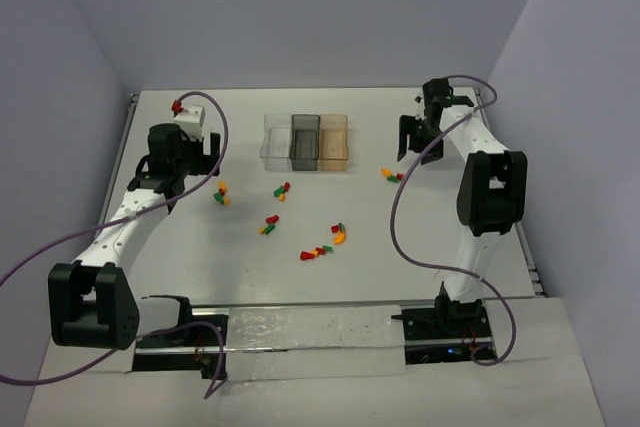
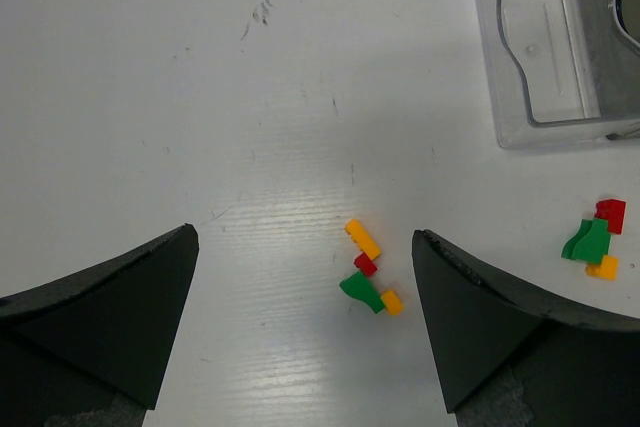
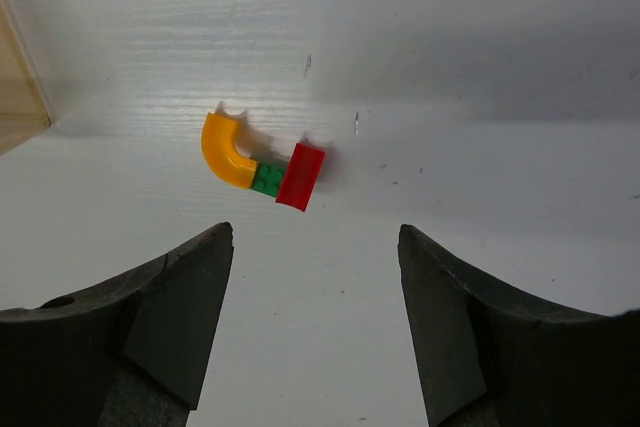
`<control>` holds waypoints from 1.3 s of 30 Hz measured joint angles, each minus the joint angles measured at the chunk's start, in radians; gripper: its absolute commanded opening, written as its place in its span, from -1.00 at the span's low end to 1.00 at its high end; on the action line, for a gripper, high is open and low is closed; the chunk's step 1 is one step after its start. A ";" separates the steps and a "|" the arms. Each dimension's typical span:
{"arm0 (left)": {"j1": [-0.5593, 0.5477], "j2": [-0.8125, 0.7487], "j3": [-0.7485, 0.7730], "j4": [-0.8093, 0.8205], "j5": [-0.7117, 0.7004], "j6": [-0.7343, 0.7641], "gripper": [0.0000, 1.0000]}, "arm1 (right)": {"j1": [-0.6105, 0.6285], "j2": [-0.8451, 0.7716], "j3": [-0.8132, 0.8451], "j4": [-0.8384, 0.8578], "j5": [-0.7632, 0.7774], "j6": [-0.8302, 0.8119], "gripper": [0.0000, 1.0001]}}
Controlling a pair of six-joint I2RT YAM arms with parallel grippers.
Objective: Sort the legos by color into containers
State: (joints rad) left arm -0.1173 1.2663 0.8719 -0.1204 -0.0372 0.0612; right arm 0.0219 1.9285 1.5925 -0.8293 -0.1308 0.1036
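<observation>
- Legos (image 1: 269, 224), tiny plastic bricks in red, green and orange-yellow, lie in small clusters on the white table (image 1: 180, 267), all on the near side of the bins.
- Three small rectangular see-through plastic containers (image 1: 304, 162) sit joined in a row at the far middle. The left one is clear, the middle one smoky grey and the right one amber-tan.
- On my right wrist view, a curved orange-yellow brick (image 3: 225, 152), a green brick (image 3: 266, 179) and a red brick (image 3: 301, 176) touch in a line. They lie just ahead of the right end effector (image 3: 315, 232), near the amber bin's corner.
- I see the right end effector released, jaws apart, with nothing between them.
- The left end effector (image 2: 305, 235) is also released and spread wide, gripping nothing.
- A knot of yellow, red and green bricks (image 2: 365, 267) lies ahead of its tips, nearer the right-hand finger in my view. A second knot (image 2: 595, 242) lies beyond that finger, near the clear bin (image 2: 490, 47).
</observation>
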 measured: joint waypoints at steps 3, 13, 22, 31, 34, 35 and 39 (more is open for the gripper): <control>0.000 0.000 0.000 0.000 -0.003 -0.002 0.98 | 0.000 0.045 0.005 -0.016 -0.015 0.008 0.48; 0.000 0.007 0.000 0.000 -0.011 -0.008 0.98 | 0.005 0.130 0.039 -0.054 -0.039 0.024 0.45; 0.000 0.011 0.000 0.000 -0.016 -0.015 0.99 | 0.005 0.193 0.046 -0.078 -0.055 0.039 0.33; 0.000 0.011 0.000 0.000 -0.023 -0.016 0.99 | 0.006 0.217 0.046 -0.086 -0.058 0.053 0.12; 0.000 0.012 0.000 0.000 -0.023 -0.016 0.98 | 0.008 0.216 0.046 -0.084 -0.056 0.054 0.05; 0.000 0.013 0.000 0.000 -0.023 -0.016 0.99 | 0.009 0.215 0.044 -0.082 -0.055 0.053 0.02; 0.000 0.022 0.000 -0.002 -0.026 -0.015 0.98 | 0.014 0.197 0.017 -0.070 -0.050 0.051 -0.15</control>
State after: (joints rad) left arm -0.1173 1.2878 0.8719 -0.1220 -0.0628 0.0457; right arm 0.0356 2.1254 1.6094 -0.8992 -0.1808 0.1547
